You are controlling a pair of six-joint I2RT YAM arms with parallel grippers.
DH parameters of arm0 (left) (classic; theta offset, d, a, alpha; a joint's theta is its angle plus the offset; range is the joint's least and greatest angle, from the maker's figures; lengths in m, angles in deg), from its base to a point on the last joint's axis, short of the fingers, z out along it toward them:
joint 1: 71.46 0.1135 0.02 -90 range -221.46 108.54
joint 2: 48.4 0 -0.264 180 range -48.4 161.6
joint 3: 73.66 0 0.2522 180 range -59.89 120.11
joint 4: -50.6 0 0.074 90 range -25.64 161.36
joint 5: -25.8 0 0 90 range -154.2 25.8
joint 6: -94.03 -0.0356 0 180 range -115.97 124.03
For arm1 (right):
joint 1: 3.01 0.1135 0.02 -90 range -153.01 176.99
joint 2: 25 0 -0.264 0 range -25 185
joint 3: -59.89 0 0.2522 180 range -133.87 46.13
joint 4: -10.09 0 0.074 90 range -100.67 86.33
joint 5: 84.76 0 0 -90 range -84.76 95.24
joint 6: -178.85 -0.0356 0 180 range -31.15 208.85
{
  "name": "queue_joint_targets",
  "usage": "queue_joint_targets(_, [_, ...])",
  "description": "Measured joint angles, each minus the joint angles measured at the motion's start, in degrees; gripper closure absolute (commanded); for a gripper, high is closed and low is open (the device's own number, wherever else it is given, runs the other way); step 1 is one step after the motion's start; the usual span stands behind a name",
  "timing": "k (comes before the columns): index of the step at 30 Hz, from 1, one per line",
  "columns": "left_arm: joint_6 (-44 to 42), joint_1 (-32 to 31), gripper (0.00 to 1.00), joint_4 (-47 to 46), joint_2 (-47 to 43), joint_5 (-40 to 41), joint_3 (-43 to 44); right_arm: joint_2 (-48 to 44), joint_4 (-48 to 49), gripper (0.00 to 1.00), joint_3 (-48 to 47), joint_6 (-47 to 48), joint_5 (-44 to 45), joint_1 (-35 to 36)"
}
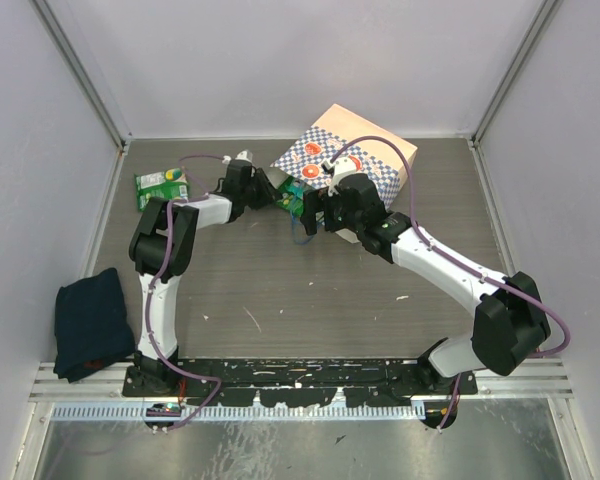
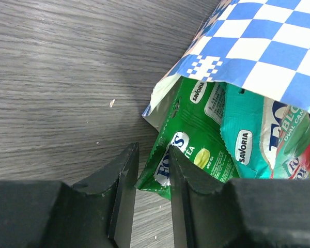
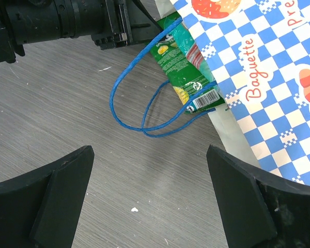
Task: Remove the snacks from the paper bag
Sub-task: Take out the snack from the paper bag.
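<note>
Cloth [image 1: 92, 322], dark blue, one, folded, well behind and left of the left jaws, near the table [image 1: 280, 290] edge. One loose packet [image 1: 161, 186], green, flat on the table, left of the left jaws and well apart from them. Left gripper [image 2: 152, 170] is low at the bag mouth, jaws narrowed to a slim gap that straddles the near corner of a green packet [image 2: 188, 155]; can't tell if they actually pinch it. Just right of those jaws a teal packet [image 2: 253, 134] overlaps the green one, both half under the bag's upper flap, which covers their far ends. Bag [image 1: 365, 155], one, lies on its side beyond and right of both jaw sets, mouth facing the left gripper. Two blue cord handles [image 3: 129, 98] loop out over the table, ahead of the right jaws and between the two grippers. Right gripper [image 3: 150, 150] hovers above bare table just beside the bag mouth, jaws spread wide, holding nothing. A few white specks [image 1: 252, 318] lie on the table behind both jaws. Packets counted: three, one out and two at the mouth.
</note>
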Motion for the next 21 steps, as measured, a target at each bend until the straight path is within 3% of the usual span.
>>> queue_joint_targets(12, [-1.27,-0.02,0.94,-0.61,-0.83,0.66,-2.08,0.0,0.0,0.03,0.11,0.0,0.13,0.0])
queue_joint_targets(21, [-2.45,-0.04,0.97,0.26,-4.02,1.31,-5.66,0.0,0.0,0.03,0.42,-0.02,0.61,0.0])
